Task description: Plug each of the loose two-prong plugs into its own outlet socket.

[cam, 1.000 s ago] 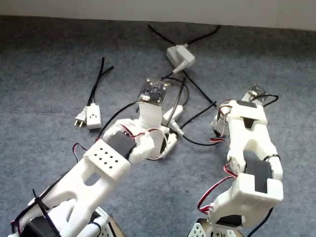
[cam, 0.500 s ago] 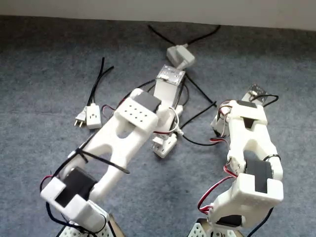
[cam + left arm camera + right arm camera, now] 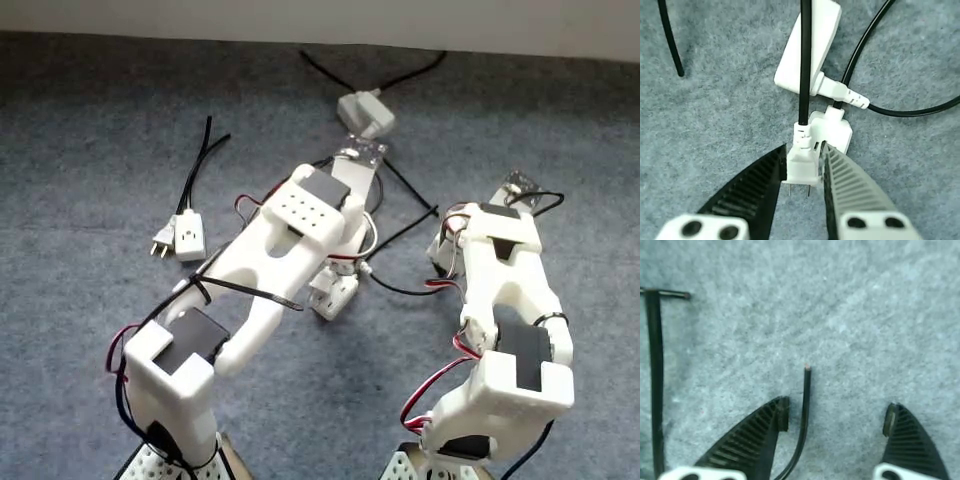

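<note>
The tabletop (image 3: 90, 130) is covered in grey, felt-like carpet. The left claw (image 3: 803, 152) is closed on a white two-prong plug (image 3: 801, 165). One black and one pale grey ribbed finger press its flat sides, and its two thin metal prongs stick out past the fingertips toward the camera. A glossy black cord (image 3: 804, 60) runs from the plug's other end. Just behind the plug lies a squarish white socket block (image 3: 836, 131) with rounded corners. Beyond that is a longer white socket body (image 3: 815, 35), crossed by the cord. A second white plug (image 3: 832, 89) with a ribbed strain relief sits at the longer body's end and seems to be seated in it, though the joint is partly covered.

The right claw (image 3: 835, 415) is open above bare carpet, both fingers black and ribbed. The cut end of a thin black cable (image 3: 805, 390) lies just beside one finger.

In the high view, more white pieces lie in two places well apart. One has a small pronged plug beside an outlet socket, each with its own black lead, and the other has a chunky adapter (image 3: 365, 112) at the far edge.
</note>
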